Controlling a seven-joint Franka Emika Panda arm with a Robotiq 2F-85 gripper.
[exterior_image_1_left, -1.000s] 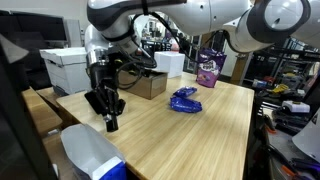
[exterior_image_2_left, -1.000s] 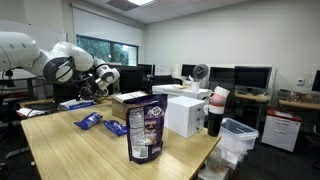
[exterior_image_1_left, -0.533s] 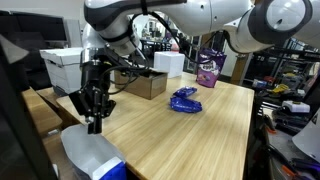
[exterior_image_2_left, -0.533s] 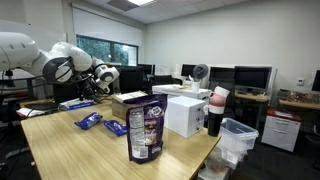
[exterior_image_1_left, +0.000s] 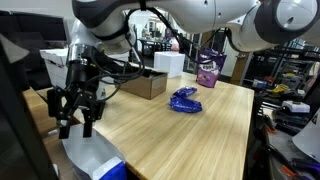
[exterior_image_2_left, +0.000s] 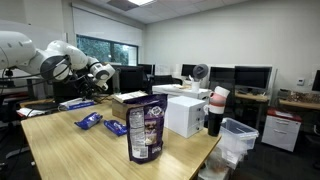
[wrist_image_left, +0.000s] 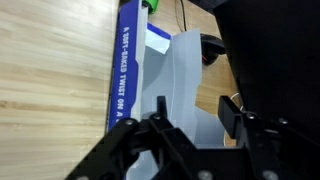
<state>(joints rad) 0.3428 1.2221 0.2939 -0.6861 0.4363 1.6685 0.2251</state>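
Since a second ago your hand (exterior_image_1_left: 75, 127) has swung from further in over the worktop (exterior_image_1_left: 170, 135) toward its near corner. Its fingers, pressed together then, now stand apart with nothing between them.

In that exterior view your hand hangs just above the white box with a blue side (exterior_image_1_left: 88, 152), which sits at that near corner. Whether the box rests on the wood cannot be told from here. A cardboard box (exterior_image_1_left: 150, 86) and blue packets (exterior_image_1_left: 184, 99) lie well apart from it, further in.

In an exterior view from across the room, your hand (exterior_image_2_left: 100, 76) shows small at the worktop's far end, beyond a purple snack bag (exterior_image_2_left: 146, 130). Its fingers are too small to read there.

In the wrist view your two fingers (wrist_image_left: 160, 118) are spread. The white box with a blue side (wrist_image_left: 180, 80) lies under them, its blue side running along the worktop's edge.
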